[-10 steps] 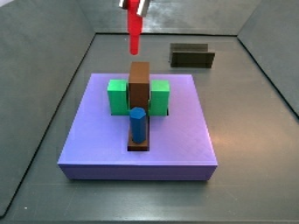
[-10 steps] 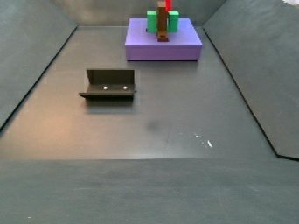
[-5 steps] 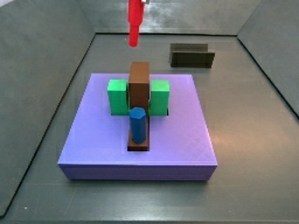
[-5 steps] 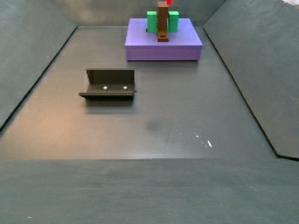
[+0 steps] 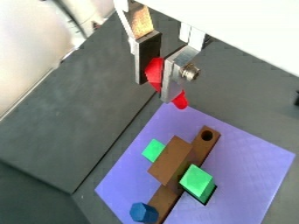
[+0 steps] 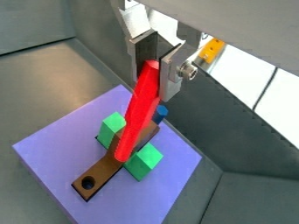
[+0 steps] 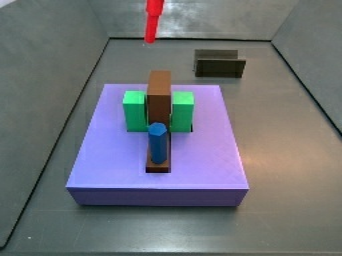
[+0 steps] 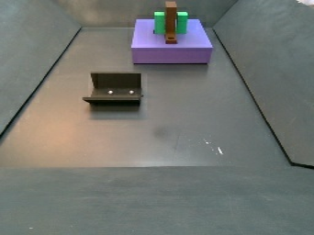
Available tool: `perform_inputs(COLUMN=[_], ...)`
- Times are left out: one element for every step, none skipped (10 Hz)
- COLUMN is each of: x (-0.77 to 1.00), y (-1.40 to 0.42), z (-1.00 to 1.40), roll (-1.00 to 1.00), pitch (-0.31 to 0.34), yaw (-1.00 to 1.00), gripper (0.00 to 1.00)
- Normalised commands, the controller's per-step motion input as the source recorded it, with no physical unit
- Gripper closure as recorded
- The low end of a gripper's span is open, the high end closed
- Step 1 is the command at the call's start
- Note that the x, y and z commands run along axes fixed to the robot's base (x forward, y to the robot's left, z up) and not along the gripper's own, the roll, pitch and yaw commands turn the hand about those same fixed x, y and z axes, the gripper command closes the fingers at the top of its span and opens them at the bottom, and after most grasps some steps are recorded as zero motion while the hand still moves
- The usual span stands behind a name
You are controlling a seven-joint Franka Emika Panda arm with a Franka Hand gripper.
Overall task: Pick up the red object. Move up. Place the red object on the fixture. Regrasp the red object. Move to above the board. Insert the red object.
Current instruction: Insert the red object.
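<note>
The red object (image 5: 159, 77) (image 6: 142, 109) is a thin red stick clamped upright between the silver fingers (image 5: 177, 68) (image 6: 172, 66) of my gripper (image 5: 156, 87) (image 6: 156, 79), which is shut on it. In a side view only the stick's lower part (image 7: 154, 22) shows, high above the far edge of the board (image 7: 201, 160); the gripper itself is above that frame. The lavender board (image 5: 239, 162) (image 6: 59, 149) (image 8: 190, 51) lies below, carrying the brown bar (image 5: 181, 164) (image 7: 160, 95). The fixture (image 7: 221, 63) (image 8: 114, 88) stands apart on the floor.
On the board sit two green blocks (image 7: 135, 110) (image 7: 183, 110) flanking the brown bar, and a blue peg (image 7: 158, 143) (image 5: 142, 212) stands in the bar's near end. The bar's other end has an open round hole (image 5: 208, 136) (image 6: 84, 184). Grey walls surround the floor.
The red object has risen with the gripper: the stick sits higher in one side view and has left the top of the other.
</note>
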Motion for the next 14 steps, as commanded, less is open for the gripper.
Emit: perform_inputs(x=[0.02,0.05,0.09,0.07,0.07,0.14,0.38,0.23,0.24,0.17,0.07,0.09,0.07,0.02], y=[-0.04,-0.06,-0.06,0.00,0.00,0.00,0.32,0.44,0.61,0.49,0.39,0.28,0.27,0.23], z=[0.00,-0.03,-0.27,-0.37,-0.45,-0.63,-0.79,-0.37,-0.09,0.00,0.03,0.06,0.05,0.02], roll=[-0.47,-0.42,-0.31,-0.31,-0.28,-0.17,-0.19,-0.40,-0.50,-0.50,-0.50,-0.50,-0.50,-0.50], pitch=[0.000,0.000,-0.080,-0.076,-0.050,-0.106,-0.023,-0.051,-0.179,-0.304,-0.371,-0.466,-0.484,-0.469], yaw=[0.62,0.64,0.72,0.75,0.79,0.89,0.44,0.27,0.01,-0.05,-0.11,-0.20,-0.21,-0.18], gripper=[1.00,1.00,1.00,1.00,1.00,1.00,1.00,1.00,1.00,1.00,1.00,1.00,1.00,1.00])
